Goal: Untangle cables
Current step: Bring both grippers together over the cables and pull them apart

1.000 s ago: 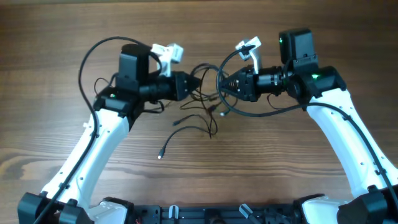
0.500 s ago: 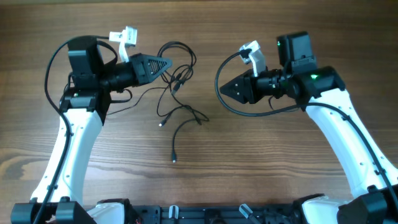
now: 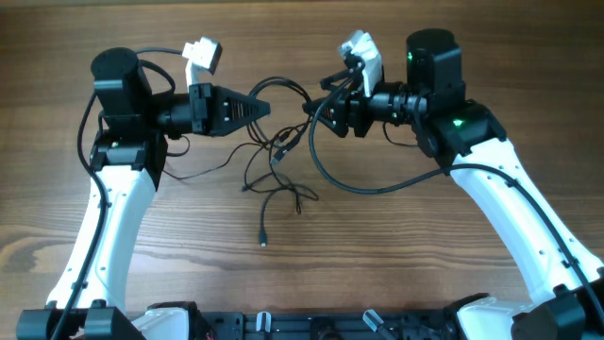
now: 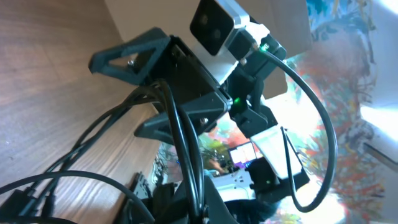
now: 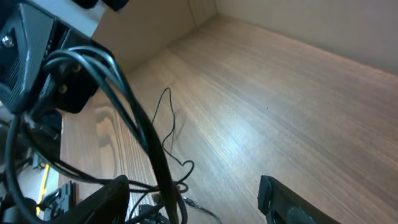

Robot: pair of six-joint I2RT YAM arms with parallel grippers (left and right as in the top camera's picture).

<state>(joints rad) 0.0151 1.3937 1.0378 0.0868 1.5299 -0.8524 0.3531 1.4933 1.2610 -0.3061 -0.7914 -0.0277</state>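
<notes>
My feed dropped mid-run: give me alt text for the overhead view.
The left claw is shut on the thin black cables, and the open right claw faces it close by. Loose strands trail across the wooden table toward its near edge.

From my overhead feed, a brown wood-grain counter (image 3: 425, 274) fills the view. My right wrist feed shows a plain tan wall (image 5: 323, 25) rising along the counter's far edge. My left wrist feed catches a bright, many-coloured backdrop (image 4: 348, 56) beyond the counter, too washed-out to read.
</notes>
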